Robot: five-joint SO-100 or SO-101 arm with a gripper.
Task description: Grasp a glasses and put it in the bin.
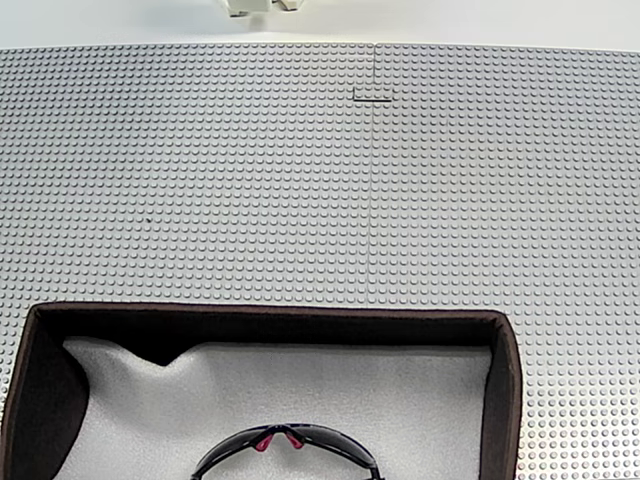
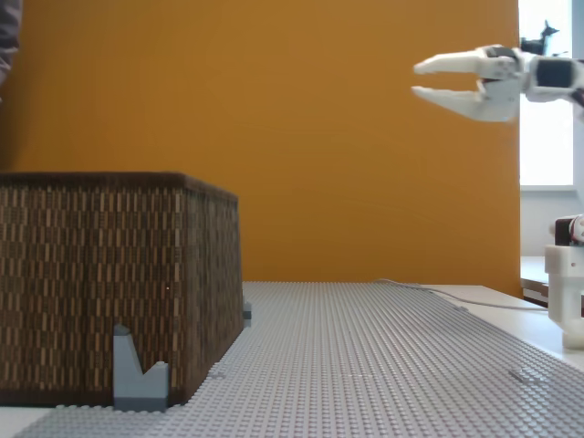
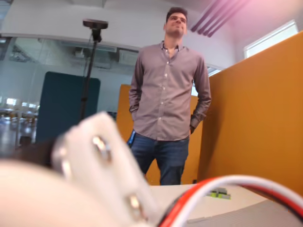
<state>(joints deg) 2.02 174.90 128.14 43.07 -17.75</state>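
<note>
Gripper (image 2: 415,79) high at 2 o'clock, jaws parted, empty; one glasses (image 1: 288,449) inside one bin (image 1: 508,380), 6 o'clock.

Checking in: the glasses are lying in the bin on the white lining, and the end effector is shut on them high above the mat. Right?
Not quite. The glasses do lie in the bin on the white lining, seen in a fixed view, but the end effector holds nothing: in the side-on fixed view it hangs high above the mat with its fingers apart and empty.
</note>
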